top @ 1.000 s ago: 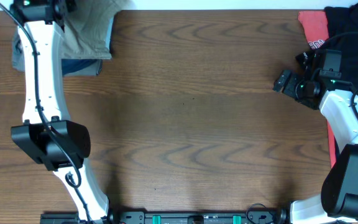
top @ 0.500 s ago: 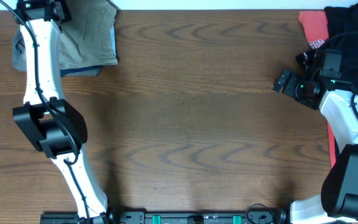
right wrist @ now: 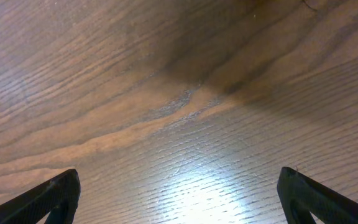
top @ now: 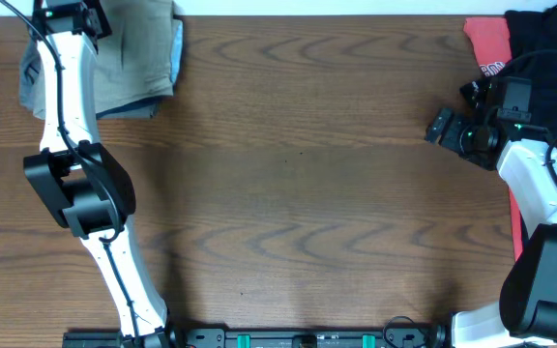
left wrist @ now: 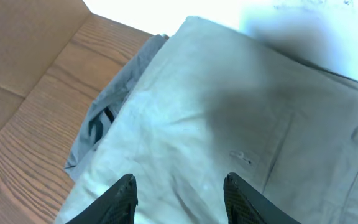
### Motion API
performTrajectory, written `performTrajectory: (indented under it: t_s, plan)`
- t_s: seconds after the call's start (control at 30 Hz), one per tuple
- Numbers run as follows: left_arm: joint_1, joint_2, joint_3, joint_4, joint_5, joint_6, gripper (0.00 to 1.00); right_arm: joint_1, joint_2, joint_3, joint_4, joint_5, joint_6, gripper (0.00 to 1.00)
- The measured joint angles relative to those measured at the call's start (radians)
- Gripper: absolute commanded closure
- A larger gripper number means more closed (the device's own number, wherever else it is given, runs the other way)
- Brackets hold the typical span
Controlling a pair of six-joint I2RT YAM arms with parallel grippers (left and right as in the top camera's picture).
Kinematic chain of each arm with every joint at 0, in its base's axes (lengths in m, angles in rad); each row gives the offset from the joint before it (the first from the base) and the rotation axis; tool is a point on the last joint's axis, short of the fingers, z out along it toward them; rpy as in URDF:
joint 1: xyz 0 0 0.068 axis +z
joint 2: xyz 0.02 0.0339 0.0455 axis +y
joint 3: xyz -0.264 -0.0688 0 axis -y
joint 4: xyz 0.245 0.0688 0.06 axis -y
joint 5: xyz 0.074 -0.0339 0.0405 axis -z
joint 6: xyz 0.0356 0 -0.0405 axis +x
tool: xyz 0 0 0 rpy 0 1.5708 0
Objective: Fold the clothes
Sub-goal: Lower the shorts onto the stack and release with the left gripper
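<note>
The clothes, pale khaki shorts (top: 138, 53), lie folded at the table's far left corner, on top of a blue garment (top: 129, 108). My left gripper (top: 66, 14) hovers over their left part. In the left wrist view its jaws (left wrist: 180, 186) stand apart just above the wrinkled khaki cloth (left wrist: 241, 112), with nothing pinched between them. My right gripper (top: 443, 126) hangs wide open over bare wood at the right side. The right wrist view shows both of its fingertips (right wrist: 55, 196) far apart with only tabletop between them.
A grey garment (top: 29, 82) pokes out from under the shorts on the left, next to the table's far edge. A black shirt (top: 549, 39) and a red printed shirt (top: 486, 43) lie heaped at the far right corner, behind my right arm.
My left gripper has gone from shut to open, letting go of the shorts. The shorts' right edge has settled slightly back to the left on the pile. The right arm has not moved.
</note>
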Motion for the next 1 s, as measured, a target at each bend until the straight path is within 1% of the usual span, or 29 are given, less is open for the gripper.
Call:
performTrajectory:
  t_s: [0.03, 0.1, 0.13, 0.23, 0.27, 0.4, 0.43, 0.53, 0.67, 0.73, 0.77, 0.9, 1.0]
  plan:
    - [0.000, 0.000, 0.000, 0.000, 0.000, 0.000, 0.52, 0.000, 0.000, 0.000, 0.000, 0.000, 0.000, 0.01]
    - [0.001, 0.000, 0.000, -0.002, -0.001, 0.003, 0.39, 0.000, 0.000, 0.000, 0.000, 0.000, 0.000, 0.01]
    - [0.002, 0.000, 0.000, -0.006, 0.000, 0.002, 0.35, 0.000, 0.000, 0.000, 0.000, 0.000, 0.000, 0.01]
    - [0.005, 0.000, 0.000, -0.021, 0.000, 0.000, 0.33, 0.000, 0.000, 0.000, 0.000, 0.000, 0.000, 0.01]
    - [0.005, 0.000, 0.000, -0.026, 0.000, 0.000, 0.29, 0.000, 0.000, 0.000, 0.000, 0.000, 0.000, 0.01]
    - [0.006, 0.000, 0.000, -0.076, 0.000, -0.002, 0.07, 0.000, 0.000, 0.000, 0.000, 0.000, 0.000, 0.01]
    - [0.006, 0.000, 0.000, -0.090, 0.001, 0.002, 0.05, 0.000, 0.000, 0.000, 0.000, 0.000, 0.000, 0.01]
    - [0.002, -0.005, 0.000, -0.148, 0.000, -0.008, 0.03, 0.000, 0.000, 0.000, 0.000, 0.000, 0.000, 0.01]
    - [-0.016, -0.042, 0.000, -0.236, 0.000, -0.034, 0.02, 0.000, 0.000, 0.000, 0.000, 0.000, 0.000, 0.01]
    - [-0.033, -0.078, 0.000, -0.290, 0.000, -0.052, 0.00, 0.000, 0.000, 0.000, 0.000, 0.000, 0.000, 0.01]
    - [-0.045, -0.104, 0.000, -0.318, 0.000, -0.064, 0.02, 0.000, 0.000, 0.000, 0.000, 0.000, 0.000, 0.01]
    - [-0.089, -0.193, 0.000, -0.437, 0.004, -0.109, 0.02, 0.000, 0.000, 0.000, 0.000, 0.000, 0.000, 0.01]
    - [-0.121, -0.246, 0.000, -0.554, 0.021, -0.129, 0.02, 0.000, 0.000, 0.000, 0.000, 0.000, 0.000, 0.01]
